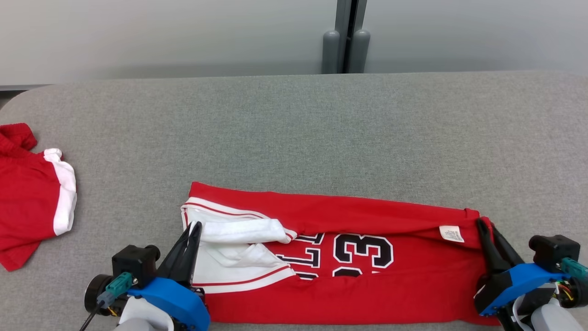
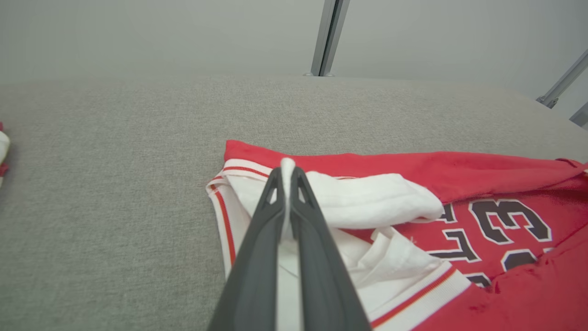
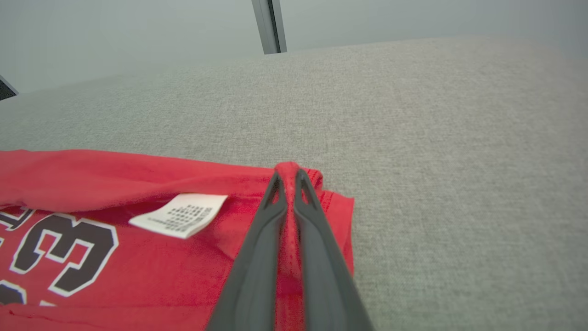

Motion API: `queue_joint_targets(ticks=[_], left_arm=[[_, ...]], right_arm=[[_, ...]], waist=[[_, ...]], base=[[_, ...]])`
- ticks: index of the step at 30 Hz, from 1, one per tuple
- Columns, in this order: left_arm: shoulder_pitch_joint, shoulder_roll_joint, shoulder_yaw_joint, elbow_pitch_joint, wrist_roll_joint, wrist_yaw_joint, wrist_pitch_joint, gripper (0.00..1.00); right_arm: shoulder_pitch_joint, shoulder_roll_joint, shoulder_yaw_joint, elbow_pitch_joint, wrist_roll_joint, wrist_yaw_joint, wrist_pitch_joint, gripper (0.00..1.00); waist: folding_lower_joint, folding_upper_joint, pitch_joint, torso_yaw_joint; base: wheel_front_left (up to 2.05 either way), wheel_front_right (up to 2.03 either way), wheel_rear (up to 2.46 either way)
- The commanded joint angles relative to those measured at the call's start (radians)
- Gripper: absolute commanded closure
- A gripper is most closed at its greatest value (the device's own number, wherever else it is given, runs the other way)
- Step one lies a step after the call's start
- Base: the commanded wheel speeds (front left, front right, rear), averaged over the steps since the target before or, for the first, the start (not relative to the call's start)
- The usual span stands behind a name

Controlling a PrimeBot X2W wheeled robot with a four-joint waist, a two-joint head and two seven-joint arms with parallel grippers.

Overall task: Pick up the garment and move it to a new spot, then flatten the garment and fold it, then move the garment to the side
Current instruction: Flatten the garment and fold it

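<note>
Red jersey (image 1: 367, 285) lies flat on grey table (image 1: 321, 128) near your front edge, number side up, far long edge folded over.
Your left gripper (image 1: 196, 226): fingers pinched closed on white trim at jersey's left end, cloth showing between them.
Your right gripper (image 1: 481, 224): fingers clamped tight on red hem corner at right end, just beside white label (image 1: 452, 233).
Second red-and-white garment (image 1: 32, 193) sits well apart at table's left end.

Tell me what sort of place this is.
Likely a test room for folding clothes: a wide grey cloth-covered table, a bare pale wall with a metal post, and a red jersey lying there.
</note>
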Motion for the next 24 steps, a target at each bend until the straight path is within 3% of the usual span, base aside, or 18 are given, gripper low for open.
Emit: queue_joint_targets(ticks=[1, 2, 8, 13, 19, 24], left_arm=[[0.015, 0.002, 0.004, -0.008, -0.001, 0.011, -0.001, 0.54], [0.020, -0.001, 0.008, -0.012, 0.001, 0.019, -0.005, 0.00], [0.047, -0.018, 0.059, -0.033, 0.038, 0.052, -0.024, 0.00], [0.074, -0.058, 0.183, -0.085, 0.138, 0.085, -0.027, 0.00], [0.123, -0.133, 0.333, -0.129, 0.279, 0.076, -0.027, 0.00], [0.154, -0.197, 0.437, -0.135, 0.361, 0.042, -0.027, 0.00]], right_arm=[[0.018, 0.003, -0.010, -0.010, 0.003, 0.001, -0.011, 0.00], [0.025, 0.004, -0.015, -0.014, 0.003, 0.001, -0.015, 0.00], [0.059, 0.006, -0.041, -0.084, -0.004, 0.001, -0.034, 0.00], [0.068, 0.008, -0.076, -0.120, -0.011, 0.001, -0.013, 0.00], [0.052, 0.043, -0.126, -0.080, -0.023, 0.001, 0.041, 0.00], [0.037, 0.077, -0.152, -0.018, -0.029, 0.001, 0.065, 0.00]], waist=[[0.0001, -0.0001, -0.004, 0.000], [0.0001, -0.0001, -0.006, 0.000], [0.0001, -0.0001, -0.023, -0.007], [0.0001, -0.0001, -0.026, -0.013], [0.0001, -0.0001, -0.024, -0.012], [0.0001, -0.0001, -0.015, -0.008]], base=[[0.00, 0.00, 0.00], [0.00, 0.00, 0.00], [0.00, 0.00, 0.00], [0.00, 0.00, 0.00], [0.00, 0.00, 0.00], [0.00, 0.00, 0.00]])
